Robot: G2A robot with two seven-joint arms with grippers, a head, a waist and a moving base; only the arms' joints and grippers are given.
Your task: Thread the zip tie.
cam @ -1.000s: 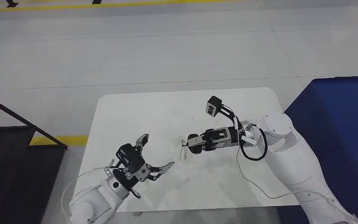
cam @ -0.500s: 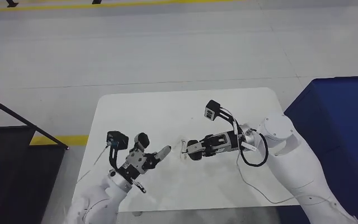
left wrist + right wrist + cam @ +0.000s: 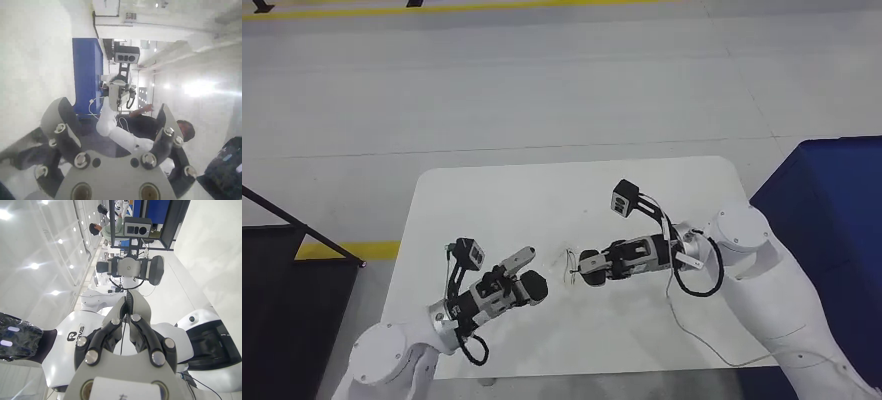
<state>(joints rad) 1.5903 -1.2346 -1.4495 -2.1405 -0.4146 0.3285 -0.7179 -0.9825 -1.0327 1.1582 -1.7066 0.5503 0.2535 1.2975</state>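
I count one zip tie, two grippers and one table.

The zip tie is a thin, pale strand with a curl to it, too fine for me to tell head from tail. It sits over the middle of the table at the very tip of the right gripper, in the gap between the two grippers. I cannot tell whether it touches the tabletop.

The right gripper is clenched on the zip tie. From its own wrist camera, the two smooth, light-grey fingers are pressed together, with a narrow, dark, ribbed strip between them (I cannot tell whether that strip is the tie or the pad lining).

The left gripper is released. Its grey, wedge-shaped fingers are bolted to dark links on a bare metal plate. They stand wide apart with nothing between them. It is high over the table near the zip tie without touching it, and it points at the right gripper. From the right wrist camera I see it head-on.

The table is a flat, matte white slab with rounded corners. A blue, box-shaped unit stands just beside the edge on the right arm's side.
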